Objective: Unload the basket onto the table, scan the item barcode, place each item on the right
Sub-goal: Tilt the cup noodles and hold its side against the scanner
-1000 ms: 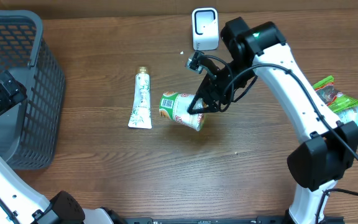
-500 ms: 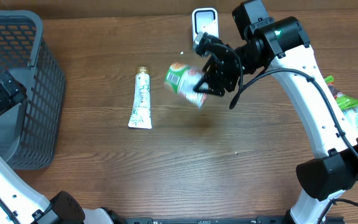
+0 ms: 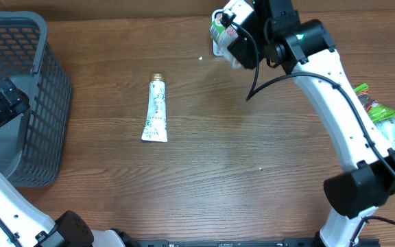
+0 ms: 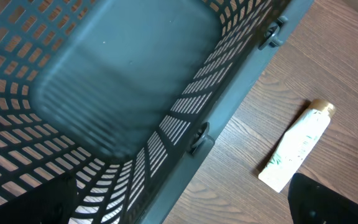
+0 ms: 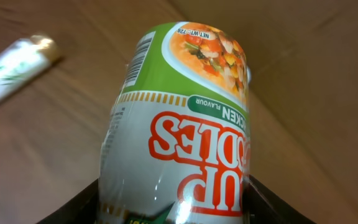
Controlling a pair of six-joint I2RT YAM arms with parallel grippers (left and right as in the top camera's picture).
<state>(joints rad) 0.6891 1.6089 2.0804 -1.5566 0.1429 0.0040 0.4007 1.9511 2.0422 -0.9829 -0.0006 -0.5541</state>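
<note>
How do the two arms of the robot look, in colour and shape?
The right arm and left arm have smooth white links with black joints. The right one shows a small green light and a loose black cable.

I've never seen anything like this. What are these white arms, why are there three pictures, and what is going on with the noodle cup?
These are two robot arms working at a wooden table. The wide picture looks straight down from a camera above. The other two pictures come from small cameras on each arm's wrist, so each looks out past that arm's own claw.

The right claw holds a cup of noodles near the table's far edge. Its wrist picture shows the cup's label close up, with the barcode on the side. The left claw is open and empty, and hangs over a grey basket.

A white tube lies on the table, and there is a green packet and a light blue one by the right edge.
</note>
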